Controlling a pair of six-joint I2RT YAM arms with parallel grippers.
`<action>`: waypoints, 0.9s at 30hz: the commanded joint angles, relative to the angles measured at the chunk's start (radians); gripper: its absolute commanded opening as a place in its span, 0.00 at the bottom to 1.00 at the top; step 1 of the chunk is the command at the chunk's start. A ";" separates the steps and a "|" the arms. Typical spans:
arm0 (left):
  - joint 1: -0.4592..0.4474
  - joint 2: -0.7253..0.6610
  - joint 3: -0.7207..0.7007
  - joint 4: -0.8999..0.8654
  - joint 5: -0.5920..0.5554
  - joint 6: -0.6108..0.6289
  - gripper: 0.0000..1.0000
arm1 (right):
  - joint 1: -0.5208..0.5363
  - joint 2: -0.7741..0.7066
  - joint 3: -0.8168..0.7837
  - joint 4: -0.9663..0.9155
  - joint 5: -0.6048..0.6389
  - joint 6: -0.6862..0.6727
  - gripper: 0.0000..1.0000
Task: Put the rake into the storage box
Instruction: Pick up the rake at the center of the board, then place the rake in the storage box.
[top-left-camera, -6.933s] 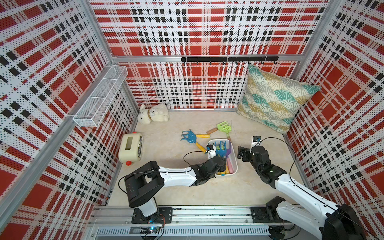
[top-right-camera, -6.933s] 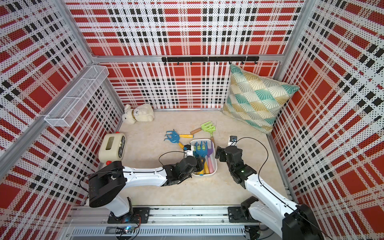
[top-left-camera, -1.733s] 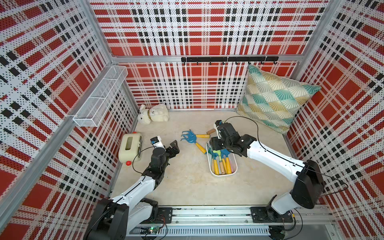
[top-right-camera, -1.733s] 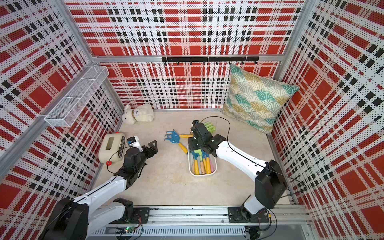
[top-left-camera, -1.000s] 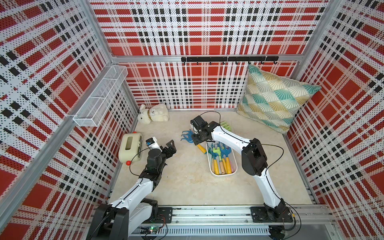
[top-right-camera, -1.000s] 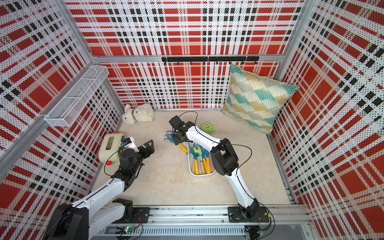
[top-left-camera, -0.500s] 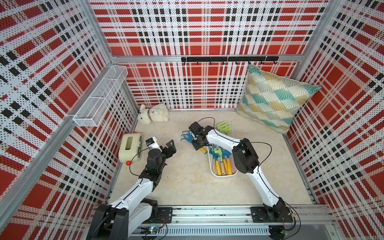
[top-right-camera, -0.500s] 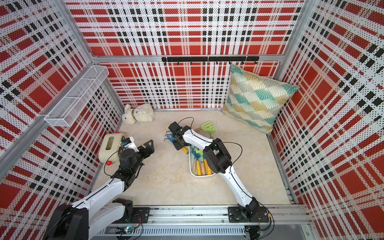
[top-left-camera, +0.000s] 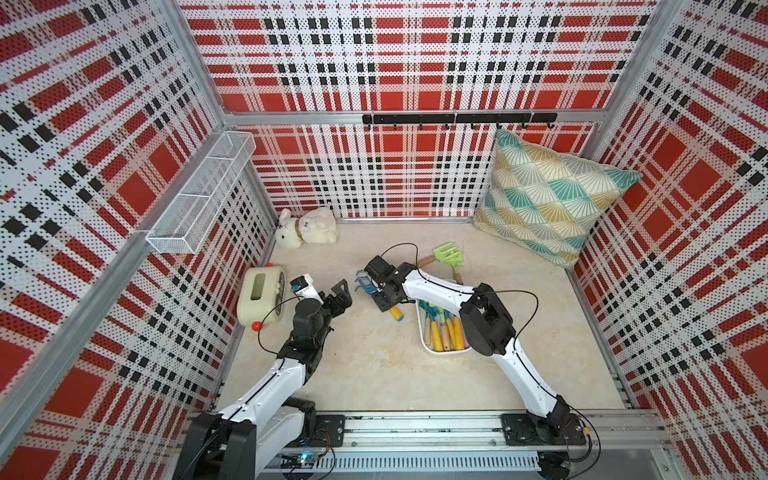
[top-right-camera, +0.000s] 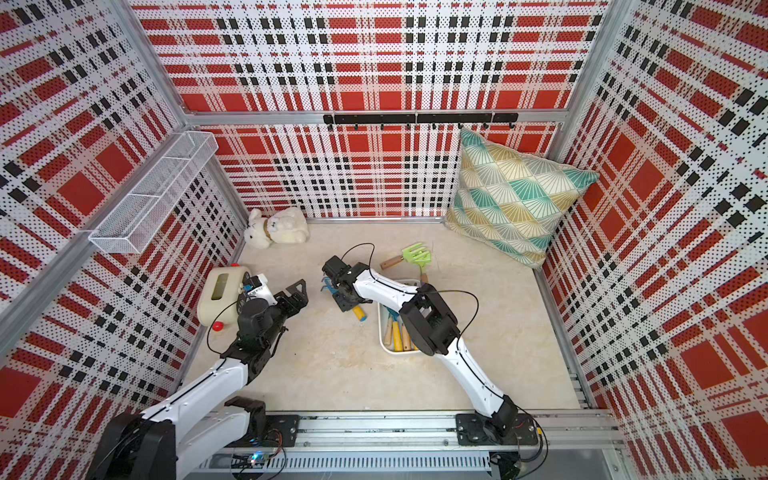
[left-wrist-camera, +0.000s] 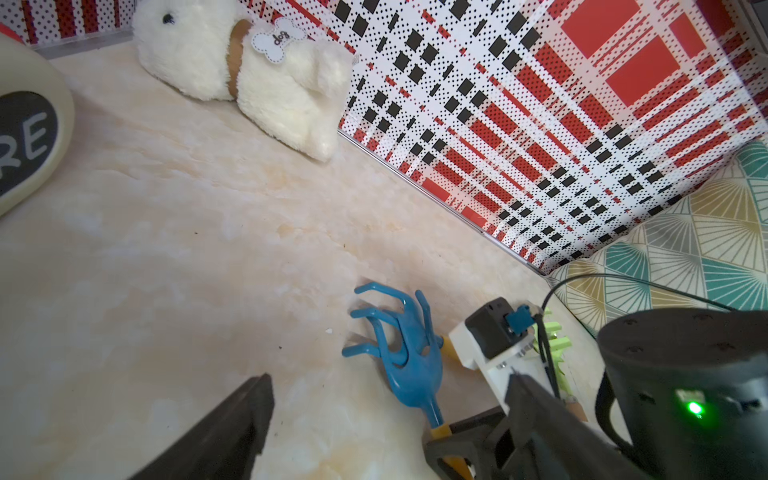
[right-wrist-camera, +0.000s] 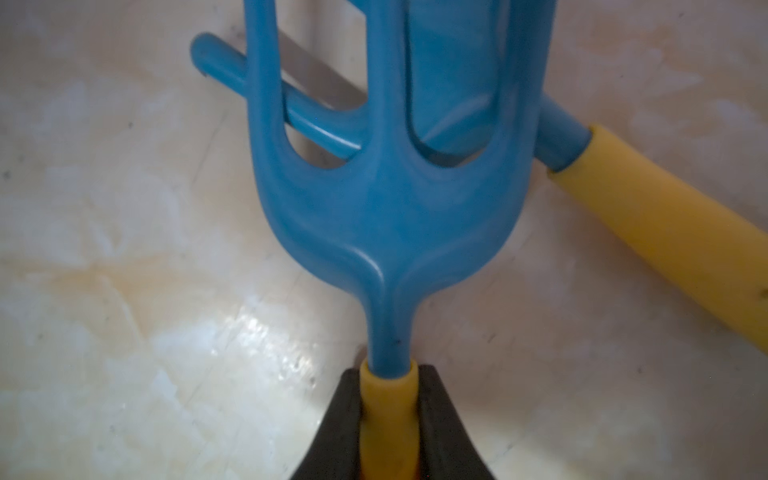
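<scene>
Plaid walls (top-left-camera: 395, 75) ringed the beige bench (top-left-camera: 374, 374). Left hand (top-left-camera: 343, 291) hung empty, spread wide, facing the blue plastic rake with yellow handle (right-wrist-camera: 386, 216); right hand (right-wrist-camera: 388, 415) was clamped on that handle. Lifting level should clear the crossed blue tool (right-wrist-camera: 648, 232) beneath before reaching the shallow white plastic storage box (top-left-camera: 444, 352) just to the right of that hand.

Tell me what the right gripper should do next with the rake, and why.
Probably lift straight up a little. The right gripper is shut on the rake at its yellow handle, its tines cross over another tool, and the box sits close by, so clearing that tool first seems safest.
</scene>
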 joint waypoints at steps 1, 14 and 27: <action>0.008 -0.040 -0.022 0.021 -0.003 -0.003 0.93 | 0.011 -0.147 -0.053 0.073 -0.065 0.045 0.00; -0.008 -0.127 -0.058 0.025 -0.057 0.007 0.94 | 0.010 -0.591 -0.437 0.288 -0.009 0.157 0.00; -0.048 -0.053 -0.042 0.042 -0.068 0.009 0.94 | 0.001 -0.929 -0.827 0.196 0.288 0.352 0.00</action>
